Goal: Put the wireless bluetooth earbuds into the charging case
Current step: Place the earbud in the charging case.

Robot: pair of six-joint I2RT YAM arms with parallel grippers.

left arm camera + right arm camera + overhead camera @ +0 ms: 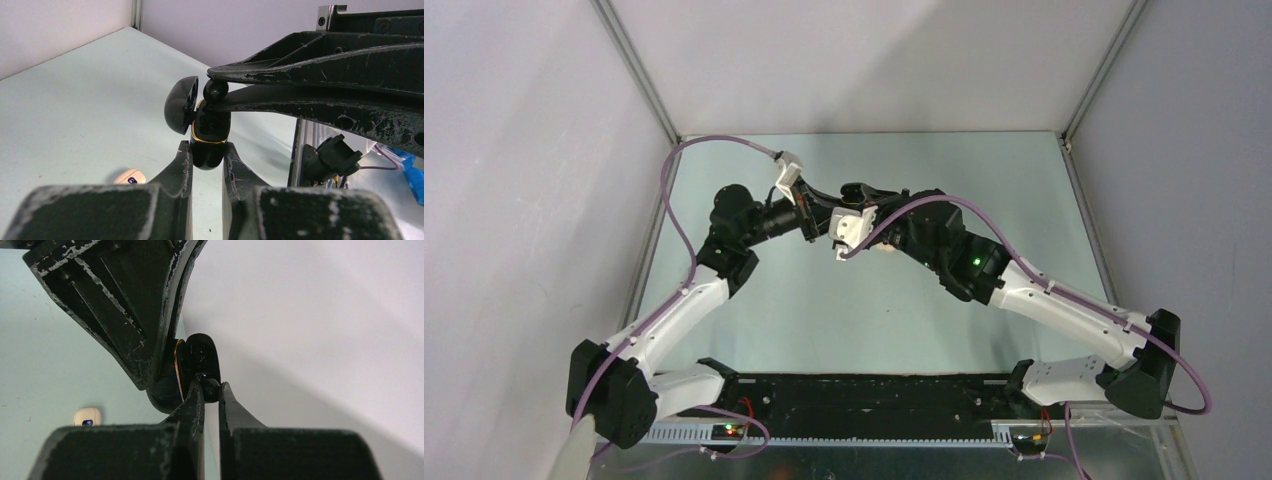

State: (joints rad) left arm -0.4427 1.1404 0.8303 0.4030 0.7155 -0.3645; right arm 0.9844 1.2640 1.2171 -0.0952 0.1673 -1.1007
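In the left wrist view my left gripper [207, 147] is shut on a glossy black charging case [210, 137] with a gold rim. The case stands upright above the table, its lid [180, 105] swung open to the left. My right gripper [211, 387] is shut on a small black earbud [210, 389]. That earbud [216, 90] sits right at the case's open top, touching or nearly touching it. In the right wrist view the case [181, 365] and its lid [204, 356] show edge-on behind the earbud. From above, the two grippers [829, 208] meet over the table's middle.
A cream-white rounded object with a small blue-lit window lies on the table [75, 100] below and left of the grippers [130, 177], also in the right wrist view [87, 417]. I cannot tell whether it is an earbud or a case. Walls enclose the table.
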